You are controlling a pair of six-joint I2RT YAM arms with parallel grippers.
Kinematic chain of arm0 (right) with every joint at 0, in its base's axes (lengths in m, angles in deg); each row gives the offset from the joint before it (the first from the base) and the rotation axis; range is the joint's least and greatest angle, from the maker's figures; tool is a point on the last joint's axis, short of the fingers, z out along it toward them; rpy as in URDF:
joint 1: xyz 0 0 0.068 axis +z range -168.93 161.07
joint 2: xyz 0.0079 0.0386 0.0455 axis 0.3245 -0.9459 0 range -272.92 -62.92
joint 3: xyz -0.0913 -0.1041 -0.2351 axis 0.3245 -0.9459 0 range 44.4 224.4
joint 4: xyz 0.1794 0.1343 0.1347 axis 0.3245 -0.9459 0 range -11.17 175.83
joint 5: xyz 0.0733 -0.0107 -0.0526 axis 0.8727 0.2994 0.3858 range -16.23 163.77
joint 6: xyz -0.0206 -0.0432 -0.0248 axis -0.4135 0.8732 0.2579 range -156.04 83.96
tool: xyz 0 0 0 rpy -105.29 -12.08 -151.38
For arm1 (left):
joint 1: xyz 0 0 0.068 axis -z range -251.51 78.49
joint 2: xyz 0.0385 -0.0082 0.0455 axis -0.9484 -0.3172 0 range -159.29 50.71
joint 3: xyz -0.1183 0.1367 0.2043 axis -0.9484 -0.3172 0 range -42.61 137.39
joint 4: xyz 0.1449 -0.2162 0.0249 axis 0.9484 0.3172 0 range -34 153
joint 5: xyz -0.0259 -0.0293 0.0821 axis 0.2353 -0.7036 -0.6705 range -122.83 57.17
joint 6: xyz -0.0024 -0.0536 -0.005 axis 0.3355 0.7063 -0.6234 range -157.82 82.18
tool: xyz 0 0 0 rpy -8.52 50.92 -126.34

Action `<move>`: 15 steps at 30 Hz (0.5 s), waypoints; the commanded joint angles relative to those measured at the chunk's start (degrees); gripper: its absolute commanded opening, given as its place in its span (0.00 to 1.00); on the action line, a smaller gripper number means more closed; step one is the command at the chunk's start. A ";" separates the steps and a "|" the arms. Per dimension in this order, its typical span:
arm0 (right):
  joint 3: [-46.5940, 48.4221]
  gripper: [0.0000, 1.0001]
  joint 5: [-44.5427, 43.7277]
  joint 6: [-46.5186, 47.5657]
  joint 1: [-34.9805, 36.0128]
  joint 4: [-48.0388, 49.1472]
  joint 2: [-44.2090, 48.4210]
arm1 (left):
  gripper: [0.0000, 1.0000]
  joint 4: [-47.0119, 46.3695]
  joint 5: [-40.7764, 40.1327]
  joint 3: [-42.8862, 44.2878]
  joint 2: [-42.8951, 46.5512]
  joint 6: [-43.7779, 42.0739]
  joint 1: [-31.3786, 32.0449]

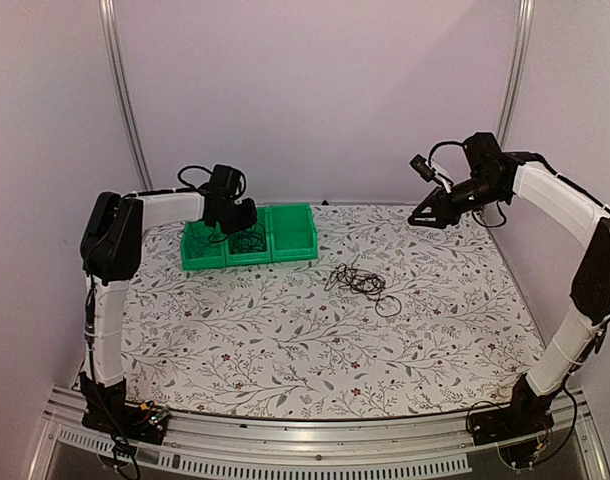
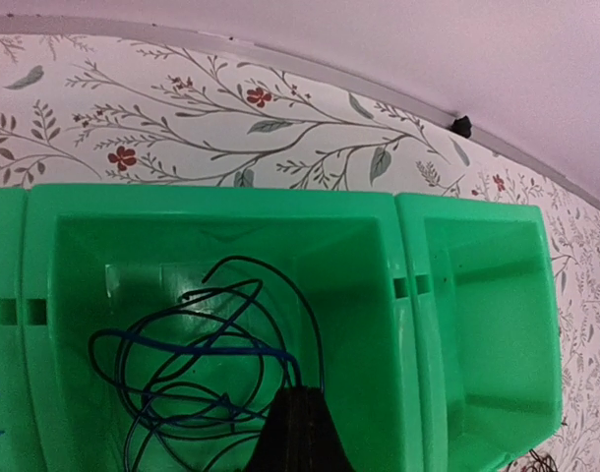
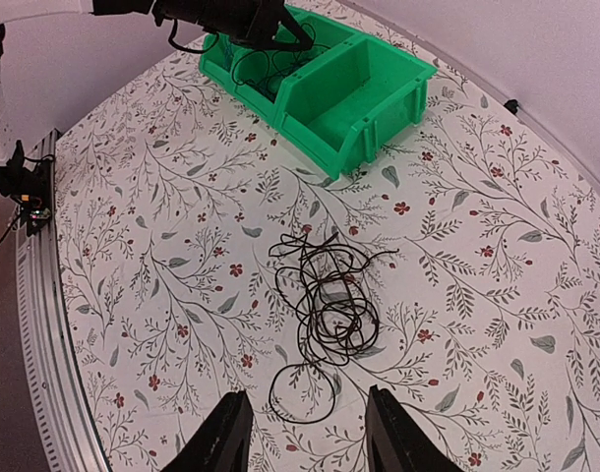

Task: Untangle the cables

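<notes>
- The floral-patterned desk [image 1: 285, 350] lies bare nearest my bases, so I have room there to spread strands out.
- Mid-desk sits the loose tangle [image 3: 325, 295] of thin black cables, flat on the cloth with one loop trailing towards me. I judge this is the work left to do.
- My right end effector [image 3: 308, 403] hangs high above and to the right of that tangle, fingers apart with nothing between them. It touches nothing. I read the pose as a lookout that keeps the whole knot in its camera before I choose a strand.
- Further back stands the green bin [image 1: 295, 255], three compartments in a row against the far edge. It seems to serve as the sorting place, one cord per pocket.
- In its middle compartment rests a coil [image 2: 202, 344], black loops with a blue strand among them, already apart from the desk tangle.
- My left end effector [image 2: 295, 398] is lowered into that same compartment, fingers pressed together right at the coil's edge. Whether a strand is pinched between them I cannot tell.
- A sliver of blue shows in the left compartment [image 2: 0, 393].
</notes>
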 commanded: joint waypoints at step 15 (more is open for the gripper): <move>0.25 0.44 0.20 -0.02 0.05 0.45 0.54 | 0.41 11.24 0.93 5.20 9.19 2.10 0.52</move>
